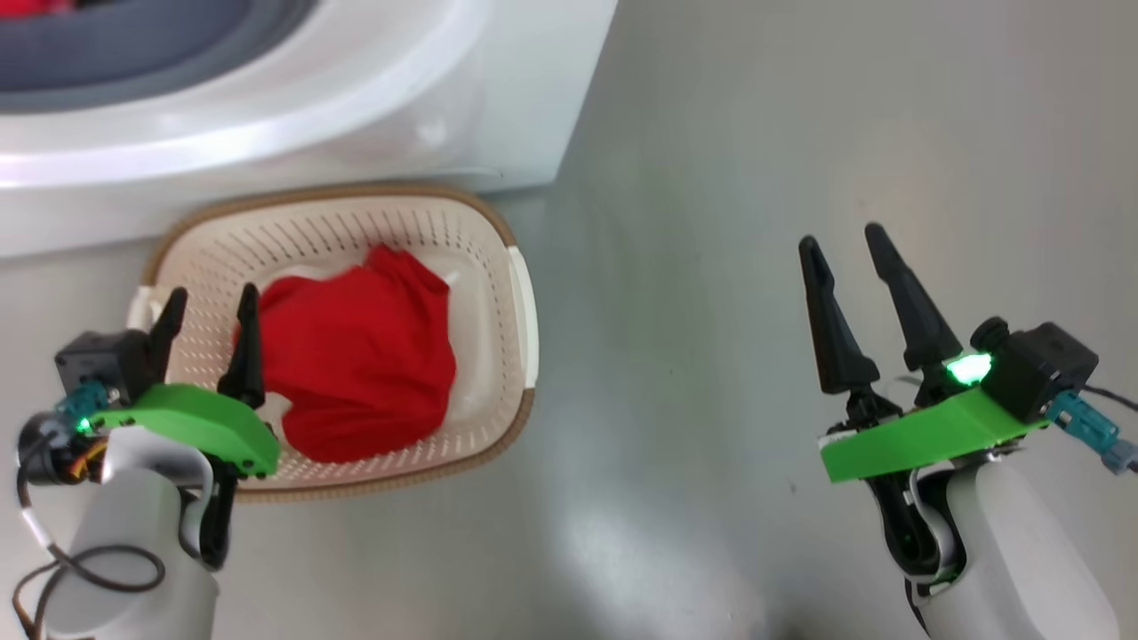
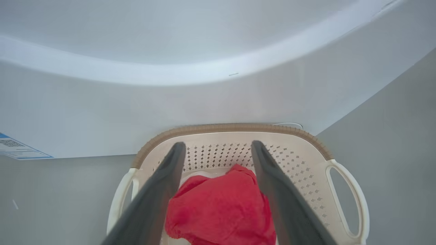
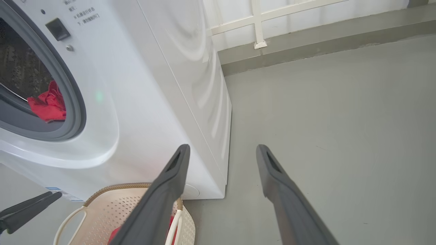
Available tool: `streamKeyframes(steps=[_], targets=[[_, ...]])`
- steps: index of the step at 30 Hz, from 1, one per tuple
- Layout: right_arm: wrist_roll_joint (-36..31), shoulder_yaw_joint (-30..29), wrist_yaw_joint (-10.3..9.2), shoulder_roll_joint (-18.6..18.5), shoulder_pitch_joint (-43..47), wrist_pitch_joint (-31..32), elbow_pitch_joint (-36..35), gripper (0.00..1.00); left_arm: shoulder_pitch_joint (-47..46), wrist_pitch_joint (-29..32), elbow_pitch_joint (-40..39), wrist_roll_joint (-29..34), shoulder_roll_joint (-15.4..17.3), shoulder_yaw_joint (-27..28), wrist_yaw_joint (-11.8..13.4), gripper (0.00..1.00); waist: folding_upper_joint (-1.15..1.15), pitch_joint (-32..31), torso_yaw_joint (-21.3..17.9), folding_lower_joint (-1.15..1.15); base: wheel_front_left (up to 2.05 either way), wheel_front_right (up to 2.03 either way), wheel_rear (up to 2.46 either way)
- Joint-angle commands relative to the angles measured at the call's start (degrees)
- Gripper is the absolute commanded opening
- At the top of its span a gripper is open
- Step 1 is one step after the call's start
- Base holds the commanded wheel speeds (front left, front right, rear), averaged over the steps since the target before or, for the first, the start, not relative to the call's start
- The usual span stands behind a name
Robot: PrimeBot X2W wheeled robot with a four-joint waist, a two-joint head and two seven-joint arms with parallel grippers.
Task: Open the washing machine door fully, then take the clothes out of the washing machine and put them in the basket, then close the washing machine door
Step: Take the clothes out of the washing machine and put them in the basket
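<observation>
grey floor (image 1: 711, 267) around basket (image 1: 293, 236), railing (image 3: 258, 23) behind

The washing machine (image 1: 373, 107) stands on the floor (image 1: 711, 267), ahead of me and to my left. The basket (image 1: 311, 236) sits on the floor directly before the machine's front, its far rim just beside the machine's base. Clothes (image 1: 356, 364) lie inside the basket, about its middle. A further garment (image 3: 47, 103) lies in the machine's drum, at the lower lip of the opening. My left gripper (image 1: 213, 292) is above the basket's left side, just beside the clothes, pointing toward the machine. My right gripper (image 1: 840, 236) is over the floor, well apart to the right of basket and machine. Beyond the machine's right side, a wall (image 3: 306, 20) meets the floor.
</observation>
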Motion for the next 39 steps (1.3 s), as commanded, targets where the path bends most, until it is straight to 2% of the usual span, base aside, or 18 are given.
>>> streamKeyframes(steps=[1,21,39], targets=[[-0.8,0.9,0.28,0.0,1.9,-0.4,-0.8,1.00,2.3,-0.5,-1.9,-0.1,1.5,1.9,-0.3,1.00,0.00,-3.5,1.4,0.00,0.00,0.00,0.00],[-2.9,-1.3,0.28,0.0,9.4,-0.4,1.5,1.00,15.9,-0.5,-19.1,2.8,-1.8,5.2,-0.3,1.00,0.00,-17.3,4.4,0.00,0.00,0.00,0.00],[-3.4,-2.7,0.28,-0.4,16.0,-0.4,1.6,1.00,28.1,-0.5,-31.2,5.3,-4.0,7.5,-0.3,1.00,0.00,-25.1,5.6,0.00,0.00,0.00,0.00]])
